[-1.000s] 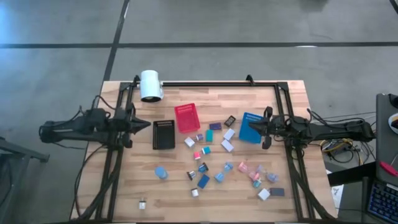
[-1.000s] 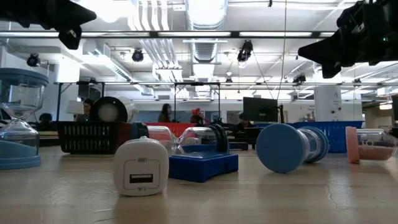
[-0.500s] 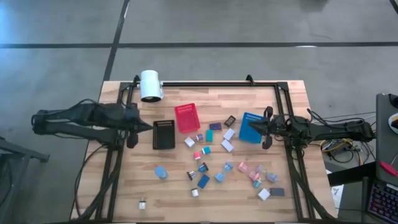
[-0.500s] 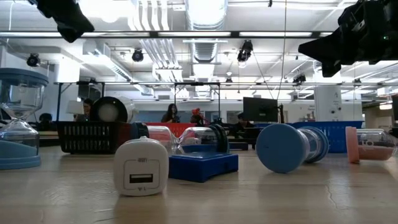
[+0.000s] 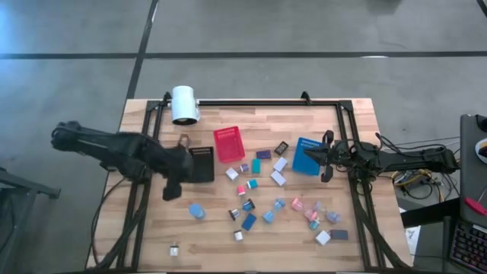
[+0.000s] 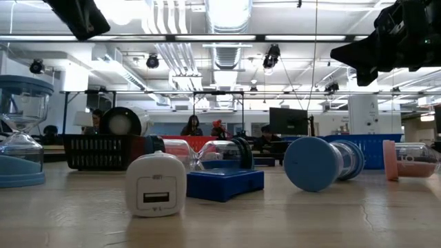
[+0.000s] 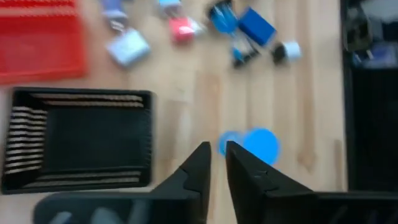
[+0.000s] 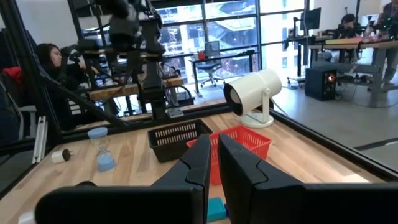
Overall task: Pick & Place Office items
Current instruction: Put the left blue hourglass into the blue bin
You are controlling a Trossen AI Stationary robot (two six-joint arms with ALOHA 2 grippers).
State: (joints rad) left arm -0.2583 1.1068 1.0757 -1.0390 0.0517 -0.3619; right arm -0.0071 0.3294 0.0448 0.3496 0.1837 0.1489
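A wooden table seen from above, with a dark robot arm reaching in from each side. The left gripper hangs over the table's left part, just beside the black slotted bin and near a round blue piece. In its wrist view its fingers stand a narrow gap apart with nothing between them, and the blue round piece lies on the wood beyond their tips.

Right of the black bin sits a red slotted bin, and behind both, at the table's far edge, a big white cylinder on a stand.

The office items lie scattered across the middle and near part of the table: small white, pink, blue, teal and dark pieces, none touched by either gripper. A white plug-like piece lies apart near the front left.

Further right stands a blue slotted bin. The right gripper waits above it, fingers closed and empty.
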